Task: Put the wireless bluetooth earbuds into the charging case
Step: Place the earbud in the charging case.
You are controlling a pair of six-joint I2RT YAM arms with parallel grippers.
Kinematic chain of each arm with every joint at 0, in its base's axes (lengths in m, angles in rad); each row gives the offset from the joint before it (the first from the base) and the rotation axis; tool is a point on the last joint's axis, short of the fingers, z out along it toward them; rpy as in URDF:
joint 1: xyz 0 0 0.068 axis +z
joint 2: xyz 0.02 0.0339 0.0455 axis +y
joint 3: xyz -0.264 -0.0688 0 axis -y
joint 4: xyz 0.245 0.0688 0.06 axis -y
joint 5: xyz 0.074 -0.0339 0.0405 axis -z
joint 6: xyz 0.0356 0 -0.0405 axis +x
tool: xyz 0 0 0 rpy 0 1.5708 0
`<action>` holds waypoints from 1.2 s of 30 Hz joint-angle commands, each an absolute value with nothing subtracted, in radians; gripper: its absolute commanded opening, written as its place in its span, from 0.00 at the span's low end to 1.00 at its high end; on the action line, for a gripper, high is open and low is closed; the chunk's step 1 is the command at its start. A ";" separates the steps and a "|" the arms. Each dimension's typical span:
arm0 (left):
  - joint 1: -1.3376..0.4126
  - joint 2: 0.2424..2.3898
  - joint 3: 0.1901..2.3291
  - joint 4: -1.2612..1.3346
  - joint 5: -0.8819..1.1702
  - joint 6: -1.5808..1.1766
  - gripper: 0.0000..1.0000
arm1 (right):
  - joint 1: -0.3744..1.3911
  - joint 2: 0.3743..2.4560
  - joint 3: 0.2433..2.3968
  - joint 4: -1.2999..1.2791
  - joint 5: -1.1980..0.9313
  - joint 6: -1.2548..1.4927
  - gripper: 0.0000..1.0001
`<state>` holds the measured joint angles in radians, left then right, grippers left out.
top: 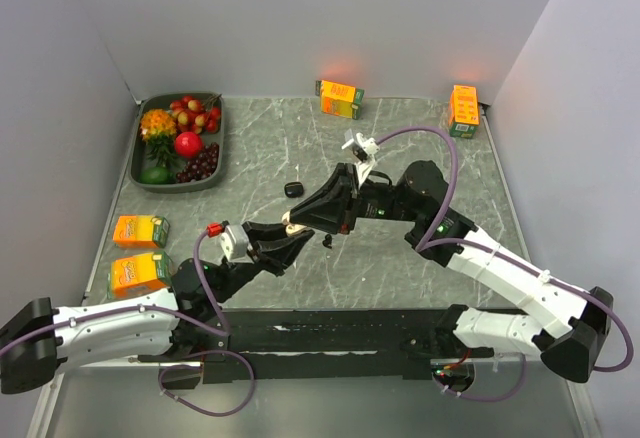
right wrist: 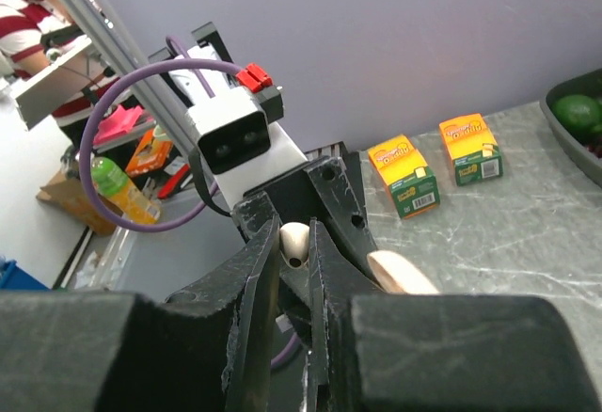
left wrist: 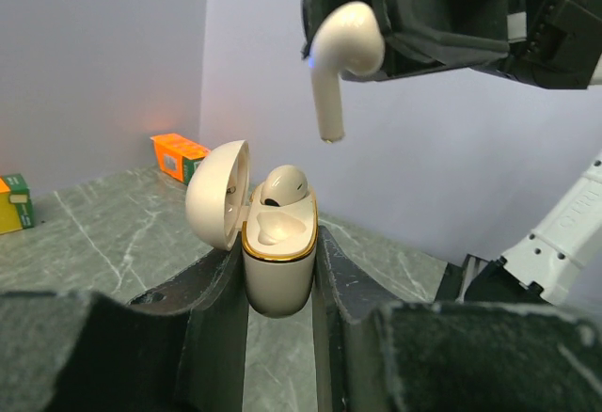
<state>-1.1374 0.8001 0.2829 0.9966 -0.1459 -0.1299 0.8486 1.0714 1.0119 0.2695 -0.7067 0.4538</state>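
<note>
A grey-green marbled table is enclosed by plain pale walls. The charging case, lid open around a seated earbud, is clamped in the left gripper. A whitish earbud is pinched by the right gripper just above it.

One camera looks down from high up behind the arms at the table, and the two wrist cameras look at each other from very close (almost nose to nose), both seeing the white earbud.
</note>
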 commanded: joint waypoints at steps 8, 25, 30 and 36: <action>-1.126 0.744 0.316 0.989 -0.052 -0.201 0.01 | 0.856 1.089 1.075 0.244 -0.816 0.345 0.00; -1.124 0.739 0.321 0.985 -0.043 -0.204 0.01 | 0.854 1.115 1.039 0.242 -0.804 0.341 0.00; -1.126 0.736 0.322 0.985 -0.046 -0.206 0.01 | 0.853 1.123 1.028 0.253 -0.796 0.339 0.00; -1.126 0.733 0.324 0.996 -0.049 -0.212 0.01 | 0.856 1.115 0.988 0.308 -0.775 0.348 0.00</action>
<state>-1.1290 0.7483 0.2829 0.9539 -0.0635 -0.1864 0.8486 1.1202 1.0054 0.2352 -0.7868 0.3569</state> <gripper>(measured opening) 0.300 0.225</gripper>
